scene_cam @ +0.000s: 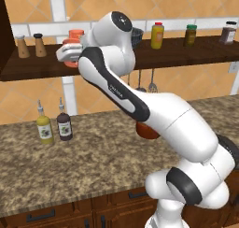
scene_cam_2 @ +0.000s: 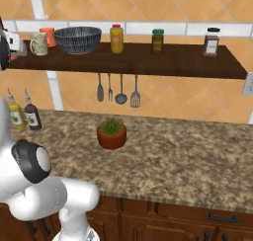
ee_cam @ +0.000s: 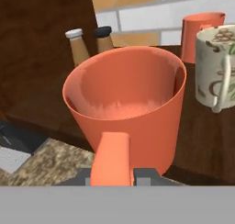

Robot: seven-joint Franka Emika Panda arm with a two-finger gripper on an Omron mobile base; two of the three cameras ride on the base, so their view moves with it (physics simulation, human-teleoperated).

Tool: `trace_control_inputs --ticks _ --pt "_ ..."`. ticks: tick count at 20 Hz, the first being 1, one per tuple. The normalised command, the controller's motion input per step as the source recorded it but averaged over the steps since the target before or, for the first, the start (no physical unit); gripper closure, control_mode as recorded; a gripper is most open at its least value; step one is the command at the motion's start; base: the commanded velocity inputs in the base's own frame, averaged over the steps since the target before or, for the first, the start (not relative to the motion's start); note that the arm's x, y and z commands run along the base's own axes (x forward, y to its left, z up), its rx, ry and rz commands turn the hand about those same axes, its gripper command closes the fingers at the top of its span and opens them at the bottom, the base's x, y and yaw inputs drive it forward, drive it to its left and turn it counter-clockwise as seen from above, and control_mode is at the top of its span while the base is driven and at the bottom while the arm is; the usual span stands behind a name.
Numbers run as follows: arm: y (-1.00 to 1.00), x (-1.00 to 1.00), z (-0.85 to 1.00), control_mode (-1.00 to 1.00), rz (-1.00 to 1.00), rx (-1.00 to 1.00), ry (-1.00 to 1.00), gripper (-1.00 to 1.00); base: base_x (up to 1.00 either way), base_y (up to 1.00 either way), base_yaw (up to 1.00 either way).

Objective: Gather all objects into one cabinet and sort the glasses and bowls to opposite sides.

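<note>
Hand view first: our pincer (ee_cam: pixel 112 175) is clamped on the handle of a coral-orange cup (ee_cam: pixel 126 106), which sits straight ahead of it at the front edge of the dark brown shelf (ee_cam: pixel 202 136). We see the cup's open mouth and bare inside. To the pincer's left and further back stand two brown shakers (ee_cam: pixel 89 44), one white-capped and one black-capped, close together against the shelf's dark side wall. To the pincer's right stands the beige speckled cup (ee_cam: pixel 215 69), just beside the held cup; we cannot tell whether they touch. Behind that one, by the tiled wall, is a second coral-orange cup (ee_cam: pixel 202 32).

From the left base view, our hand is at the shelf's left part with the orange cup against it; the arm (scene_cam: pixel 116 89) covers most of what lies to the pincer's right there. Below on the counter (scene_cam: pixel 93 166) stand two sauce bottles (scene_cam: pixel 53 126).

From the right base view, further right of the pincer along the shelf, past the beige cup, sits the dark grey ribbed bowl (scene_cam_2: pixel 77 39), then a yellow jar (scene_cam_2: pixel 116 39), a green-lidded jar (scene_cam_2: pixel 157 41) and a dark-lidded jar (scene_cam_2: pixel 211 41), well spread. Utensils (scene_cam_2: pixel 118 89) hang beneath the shelf, and a potted plant (scene_cam_2: pixel 111 132) stands on the counter.
</note>
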Motion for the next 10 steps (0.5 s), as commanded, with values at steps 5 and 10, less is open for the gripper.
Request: trace_control_inputs --ticks 5,10 --pt "0.06 0.66 -0.01 -1.0 0.0 -0.06 0.0 1.0 0.0 0.0 0.0" --pt "0.17 0.66 -0.02 -1.0 0.0 -0.05 0.0 1.0 0.0 0.0 0.0"
